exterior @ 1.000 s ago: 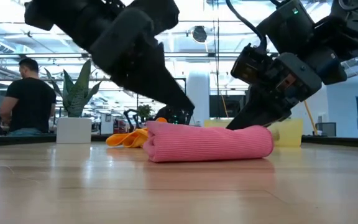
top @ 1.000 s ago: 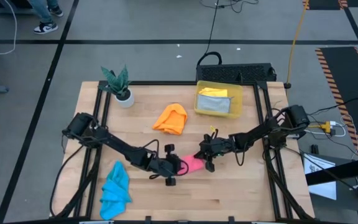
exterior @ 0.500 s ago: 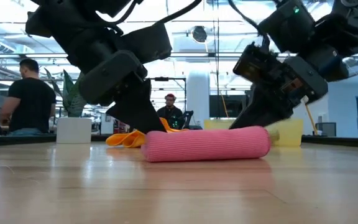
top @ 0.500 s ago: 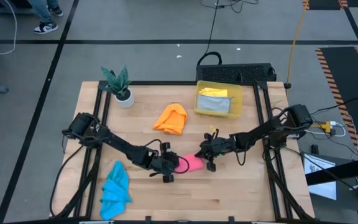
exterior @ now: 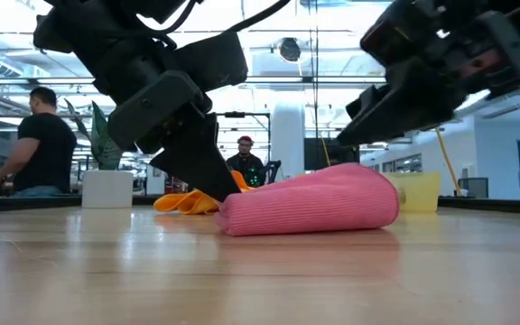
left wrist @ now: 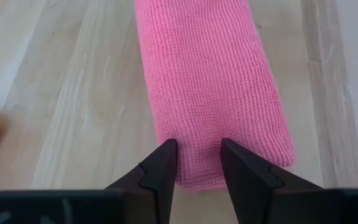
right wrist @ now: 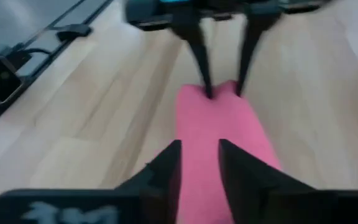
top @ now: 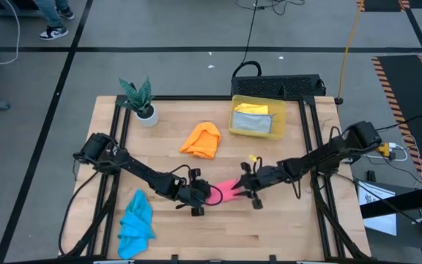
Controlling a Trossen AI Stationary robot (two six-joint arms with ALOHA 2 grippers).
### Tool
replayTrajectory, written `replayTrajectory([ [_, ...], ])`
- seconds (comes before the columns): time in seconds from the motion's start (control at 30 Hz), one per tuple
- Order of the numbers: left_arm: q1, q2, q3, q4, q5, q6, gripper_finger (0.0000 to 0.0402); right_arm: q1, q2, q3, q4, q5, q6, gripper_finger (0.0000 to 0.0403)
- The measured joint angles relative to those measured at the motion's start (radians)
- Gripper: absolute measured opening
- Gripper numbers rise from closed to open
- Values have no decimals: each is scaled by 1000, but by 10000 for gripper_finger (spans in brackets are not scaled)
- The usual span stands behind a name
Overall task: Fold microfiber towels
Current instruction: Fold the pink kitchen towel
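- Two grippers at the pink towel (top: 228, 191), mid-table, rolled long.
- Left gripper (left wrist: 197, 163): we rest at the towel's near end, fingers narrowly parted around it.
- Right gripper (right wrist: 199, 163): fingers slightly apart over the far end; we cannot tell if they grip.
- Step: we judge the last fold.
- Next: flatten, release cleanly.
- Waiting: orange towel (top: 201, 139), blue towel (top: 135, 223).

Open-plan robotics lab: taped grey floor (top: 160, 66), cables (top: 251, 29), wooden worktop (top: 284, 227) on frame, person (exterior: 34, 144) at desks behind.
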Motion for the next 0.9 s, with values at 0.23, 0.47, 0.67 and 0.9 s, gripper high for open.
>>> replayTrajectory([
  [0.23,4,0,0,5,18,0,131,66,100,56,50,38,-158,185],
  [0.47,7,-19,0,-3,20,-18,131,79,236,193,-82,132,-309,214],
  [0.67,13,-90,2,38,16,-10,131,79,244,213,-151,162,-330,200],
  [0.9,57,-13,-1,64,79,2,131,78,244,211,-167,160,-335,179],
])
